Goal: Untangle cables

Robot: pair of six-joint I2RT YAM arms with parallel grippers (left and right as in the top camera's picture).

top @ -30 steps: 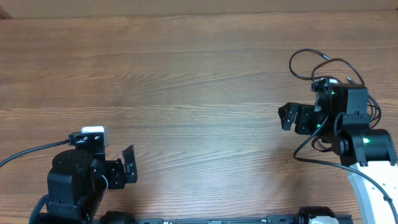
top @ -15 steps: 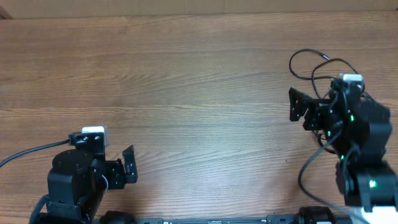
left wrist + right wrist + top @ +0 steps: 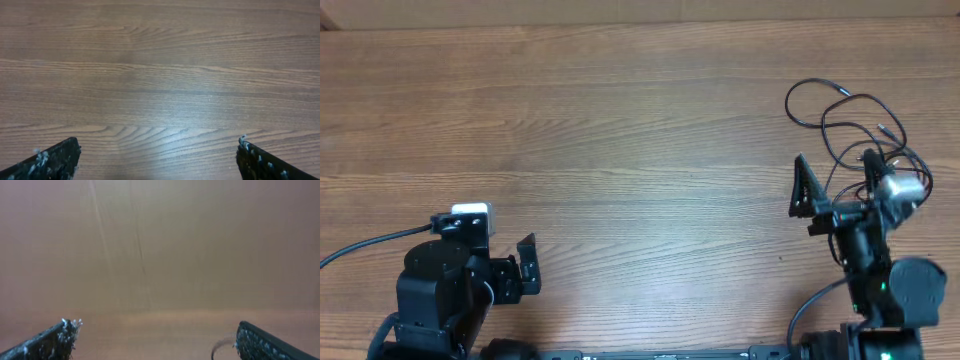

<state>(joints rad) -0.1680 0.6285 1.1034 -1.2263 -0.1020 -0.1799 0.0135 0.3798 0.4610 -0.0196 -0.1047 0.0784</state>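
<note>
The cables [image 3: 845,118] are thin black cords lying in loose overlapping loops at the back right of the table, with small plug ends. My right gripper [image 3: 805,192] is raised just in front and to the left of them, open and empty. In the right wrist view its fingers [image 3: 55,340] stand wide apart over blurred wood, and a thin cord end [image 3: 220,347] curls beside the right finger. My left gripper [image 3: 527,265] is open and empty at the front left, far from the cables. The left wrist view shows its gripper [image 3: 157,155] over bare wood.
The wooden table [image 3: 620,120] fills the view. A thicker black cable [image 3: 365,245] runs from the left arm off the left edge. The right arm's body [image 3: 885,285] stands in front of the cords, hiding their near part.
My right arm has swung up and back toward the front edge, its gripper shifting slightly right and uncovering more of the cable loops. The left arm has not moved.
</note>
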